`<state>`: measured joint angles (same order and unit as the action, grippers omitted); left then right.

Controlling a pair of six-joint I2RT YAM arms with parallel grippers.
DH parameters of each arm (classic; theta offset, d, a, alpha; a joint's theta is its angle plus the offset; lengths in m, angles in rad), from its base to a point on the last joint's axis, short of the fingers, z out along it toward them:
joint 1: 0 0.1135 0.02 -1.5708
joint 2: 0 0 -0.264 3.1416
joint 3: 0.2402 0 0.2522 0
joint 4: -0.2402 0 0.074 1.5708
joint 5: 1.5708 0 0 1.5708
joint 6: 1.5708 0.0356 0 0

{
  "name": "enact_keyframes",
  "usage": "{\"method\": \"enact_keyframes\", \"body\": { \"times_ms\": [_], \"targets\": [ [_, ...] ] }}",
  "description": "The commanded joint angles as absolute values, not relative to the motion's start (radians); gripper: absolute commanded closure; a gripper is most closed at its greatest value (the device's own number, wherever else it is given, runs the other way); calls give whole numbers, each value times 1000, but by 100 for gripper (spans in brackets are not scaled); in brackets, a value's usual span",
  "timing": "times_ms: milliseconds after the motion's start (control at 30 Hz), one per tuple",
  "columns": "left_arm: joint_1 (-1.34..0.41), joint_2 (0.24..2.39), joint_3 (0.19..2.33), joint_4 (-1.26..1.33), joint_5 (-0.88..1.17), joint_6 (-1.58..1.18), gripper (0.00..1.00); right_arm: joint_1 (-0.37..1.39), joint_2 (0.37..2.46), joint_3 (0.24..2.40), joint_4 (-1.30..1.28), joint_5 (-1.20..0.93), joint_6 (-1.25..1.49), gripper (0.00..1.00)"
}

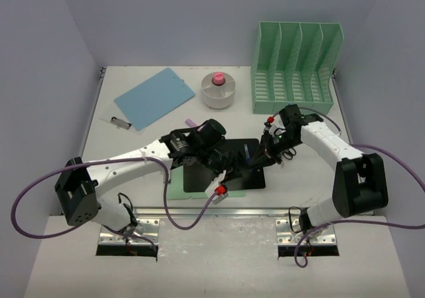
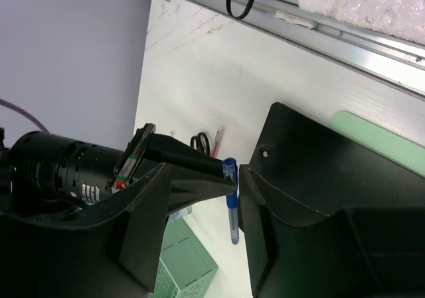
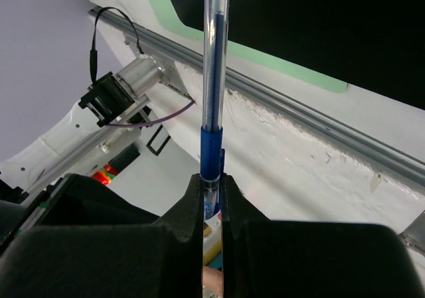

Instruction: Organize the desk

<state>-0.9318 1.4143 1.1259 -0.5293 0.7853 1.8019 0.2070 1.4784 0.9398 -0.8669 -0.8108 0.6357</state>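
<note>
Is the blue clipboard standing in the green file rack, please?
No, the blue clipboard lies flat on the desk, left of the green file rack.

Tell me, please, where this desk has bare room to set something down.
Bare patches of the off-white desk: between the black folder and the right arm's base; the far strip behind the light-blue clipboard. Crowded: the centre, where the left arm meets it over the folder; only a narrow gap separates the white round container and mint-green slotted rack.

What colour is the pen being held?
The pen is blue with a clear barrel, best seen in the right wrist view.
</note>
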Motion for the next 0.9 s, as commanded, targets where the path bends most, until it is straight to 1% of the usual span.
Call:
{"method": "enact_keyframes", "body": {
  "times_ms": [0, 167, 433, 667, 867],
  "targets": [
    [-965, 1457, 1193, -567, 753, 1796, 57, 218, 1494, 988, -893, -804, 655, 99],
    [-992, 1566, 1308, -696, 697, 1828, 57, 222, 1520, 996, -900, -815, 641, 99],
    [-1008, 1712, 1456, -842, 604, 1838, 63, 230, 1514, 989, -897, -848, 641, 99],
    [-1008, 1769, 1493, -859, 548, 1833, 67, 230, 1502, 970, -891, -861, 643, 99],
    [-1008, 1781, 1474, -812, 502, 1821, 78, 236, 1485, 945, -881, -862, 646, 99]
  ]
}}
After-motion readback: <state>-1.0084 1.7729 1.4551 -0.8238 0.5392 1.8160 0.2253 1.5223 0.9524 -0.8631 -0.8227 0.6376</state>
